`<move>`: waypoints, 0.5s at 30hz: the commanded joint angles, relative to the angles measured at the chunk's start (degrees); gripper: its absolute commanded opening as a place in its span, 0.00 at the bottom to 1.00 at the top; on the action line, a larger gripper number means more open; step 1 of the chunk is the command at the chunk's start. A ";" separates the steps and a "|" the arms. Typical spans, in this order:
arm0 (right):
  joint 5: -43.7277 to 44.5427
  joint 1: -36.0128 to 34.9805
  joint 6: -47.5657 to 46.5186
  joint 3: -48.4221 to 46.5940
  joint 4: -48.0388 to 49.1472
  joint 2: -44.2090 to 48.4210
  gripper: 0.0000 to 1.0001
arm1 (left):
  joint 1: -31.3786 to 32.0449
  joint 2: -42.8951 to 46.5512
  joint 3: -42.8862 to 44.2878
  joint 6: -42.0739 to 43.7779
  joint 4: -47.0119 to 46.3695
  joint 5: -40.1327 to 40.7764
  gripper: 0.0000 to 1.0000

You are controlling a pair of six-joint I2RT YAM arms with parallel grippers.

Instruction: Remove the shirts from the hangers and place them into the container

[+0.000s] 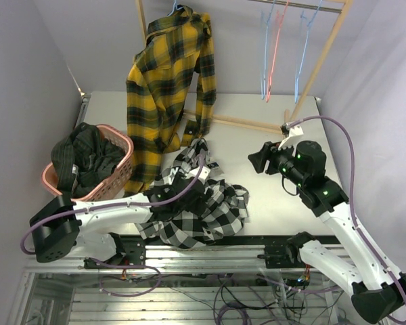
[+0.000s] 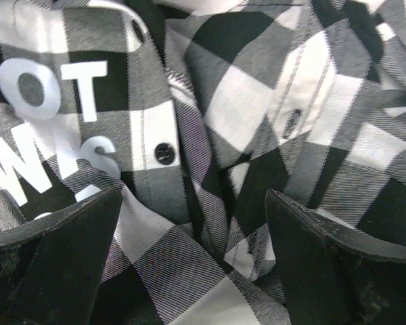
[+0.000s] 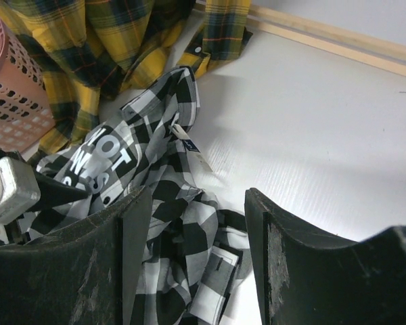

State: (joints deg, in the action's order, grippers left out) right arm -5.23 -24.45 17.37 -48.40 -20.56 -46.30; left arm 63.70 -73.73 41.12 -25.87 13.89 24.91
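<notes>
One checked shirt (image 1: 213, 210) partly beneath left claw (image 2: 193, 203)

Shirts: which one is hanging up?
The yellow-and-black plaid shirt hangs up high at the wooden rack. The black-and-white checked shirt lies crumpled on the table instead.

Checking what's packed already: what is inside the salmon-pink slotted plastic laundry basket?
A crumpled dark black garment fills the salmon-pink slotted plastic basket, draping over its rim. Whatever lies beneath it, and the basket's floor, is covered.
</notes>
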 commanded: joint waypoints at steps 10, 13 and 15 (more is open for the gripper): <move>0.04 0.08 0.87 2.52 0.98 1.43 0.57 | 0.46 -15.10 0.40 4.49 -13.22 -13.15 0.95; 0.14 0.10 0.89 2.94 0.91 1.57 0.57 | 0.52 -16.95 0.28 3.66 -13.96 -11.74 0.95; 0.14 0.04 0.91 3.29 1.08 1.67 0.57 | 0.46 -17.71 0.23 3.19 -14.31 -10.90 0.91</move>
State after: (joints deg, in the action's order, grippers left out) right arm -5.37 -24.45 18.02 -46.17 -20.43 -45.58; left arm 63.81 -89.23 41.21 -21.47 2.37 14.63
